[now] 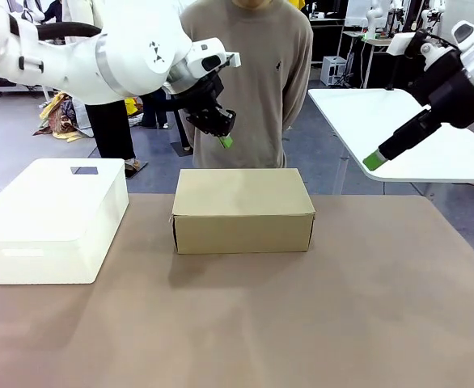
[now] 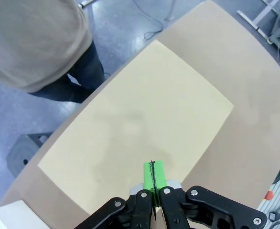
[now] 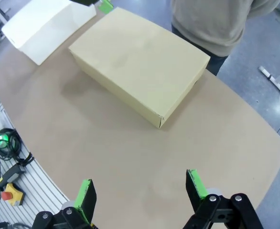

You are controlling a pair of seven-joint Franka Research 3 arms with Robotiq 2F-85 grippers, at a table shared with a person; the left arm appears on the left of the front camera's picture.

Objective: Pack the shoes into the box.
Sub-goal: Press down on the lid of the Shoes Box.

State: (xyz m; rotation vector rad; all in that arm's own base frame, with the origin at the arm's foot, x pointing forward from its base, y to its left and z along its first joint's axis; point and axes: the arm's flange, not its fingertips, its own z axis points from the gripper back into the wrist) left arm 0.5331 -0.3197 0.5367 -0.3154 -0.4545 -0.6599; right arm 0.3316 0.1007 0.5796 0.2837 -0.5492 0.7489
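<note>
No words, numbers or signs could be read anywhere. The box had plain sides with no print. The white bin was plain too. The person's sweater had one tiny dark mark on the chest, but it was too small to read.
</note>
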